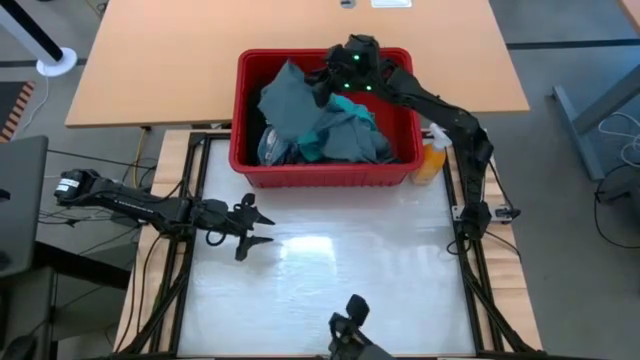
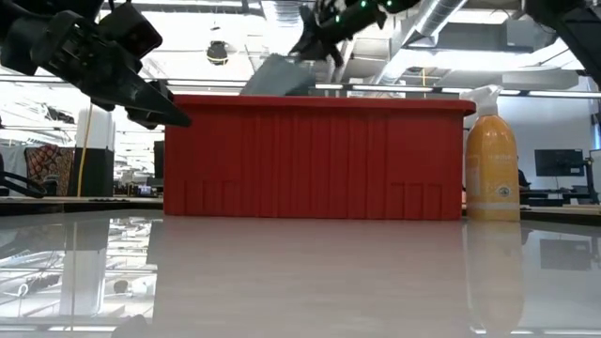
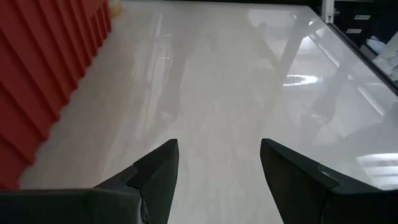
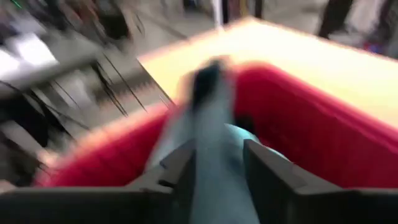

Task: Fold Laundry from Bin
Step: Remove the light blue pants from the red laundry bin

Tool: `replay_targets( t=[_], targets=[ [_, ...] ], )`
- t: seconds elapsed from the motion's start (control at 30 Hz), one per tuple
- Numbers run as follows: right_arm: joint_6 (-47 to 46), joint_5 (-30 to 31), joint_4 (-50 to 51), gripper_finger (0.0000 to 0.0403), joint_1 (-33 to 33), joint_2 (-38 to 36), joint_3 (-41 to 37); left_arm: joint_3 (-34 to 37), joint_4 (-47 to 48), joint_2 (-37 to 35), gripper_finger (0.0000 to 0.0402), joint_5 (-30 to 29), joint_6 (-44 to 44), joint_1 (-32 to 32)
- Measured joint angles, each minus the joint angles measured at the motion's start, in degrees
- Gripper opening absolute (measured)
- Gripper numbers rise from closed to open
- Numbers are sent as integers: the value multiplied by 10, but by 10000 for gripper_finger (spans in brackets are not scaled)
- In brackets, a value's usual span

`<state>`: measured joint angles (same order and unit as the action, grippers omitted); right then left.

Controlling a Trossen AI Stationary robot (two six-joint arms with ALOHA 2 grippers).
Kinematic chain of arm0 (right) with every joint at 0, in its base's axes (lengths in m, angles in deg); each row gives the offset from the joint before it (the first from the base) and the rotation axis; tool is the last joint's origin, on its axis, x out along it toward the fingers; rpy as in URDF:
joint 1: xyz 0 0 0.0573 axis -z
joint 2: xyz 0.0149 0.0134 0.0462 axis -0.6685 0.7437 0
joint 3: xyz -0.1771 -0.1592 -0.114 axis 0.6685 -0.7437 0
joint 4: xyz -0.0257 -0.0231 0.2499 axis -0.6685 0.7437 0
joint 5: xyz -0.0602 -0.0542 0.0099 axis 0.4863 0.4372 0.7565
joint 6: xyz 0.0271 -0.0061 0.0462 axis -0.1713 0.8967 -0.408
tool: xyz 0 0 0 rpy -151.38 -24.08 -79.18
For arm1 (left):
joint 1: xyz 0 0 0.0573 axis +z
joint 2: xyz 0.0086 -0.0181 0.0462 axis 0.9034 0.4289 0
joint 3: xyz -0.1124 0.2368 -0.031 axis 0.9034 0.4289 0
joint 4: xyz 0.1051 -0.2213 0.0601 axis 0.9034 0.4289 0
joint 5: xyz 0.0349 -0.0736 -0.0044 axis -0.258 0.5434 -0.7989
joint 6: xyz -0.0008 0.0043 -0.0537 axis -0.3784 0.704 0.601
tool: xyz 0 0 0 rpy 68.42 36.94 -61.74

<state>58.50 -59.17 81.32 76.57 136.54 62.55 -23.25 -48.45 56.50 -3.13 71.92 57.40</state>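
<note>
1 bin: the red bin (image 1: 325, 176) sits at the far edge of the white table (image 1: 330, 290), slotted wall toward me.
Contents: laundry (image 1: 335, 135) heaped inside, dull grey-green and teal pieces tangled together.
Right gripper: right gripper (image 1: 325, 85) is over the bin's far side, fingers opening around a grey-green garment (image 4: 214, 155) raised above the rim.
Left gripper: left gripper (image 3: 217, 171) hangs over the table near the bin's left front, fingers spread, holding nothing.
Around: orange spray bottle (image 2: 492, 169) stands just right of the bin.
</note>
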Motion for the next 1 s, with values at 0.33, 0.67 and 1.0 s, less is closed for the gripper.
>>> replay_targets(
  t=[0.33, 0.67, 1.0],
  targets=[
    [23, 0, 334, 254, 10, -31, 72, 0, 1, 0, 217, -28, 0, 0],
    [-45, 204, 473, 255, -74, -27, -16, 0, 3, 0, 217, -26, 13, 0],
    [-138, 237, 454, 220, -115, -30, -103, 0, 21, 0, 217, -22, 17, 0]
  ],
)
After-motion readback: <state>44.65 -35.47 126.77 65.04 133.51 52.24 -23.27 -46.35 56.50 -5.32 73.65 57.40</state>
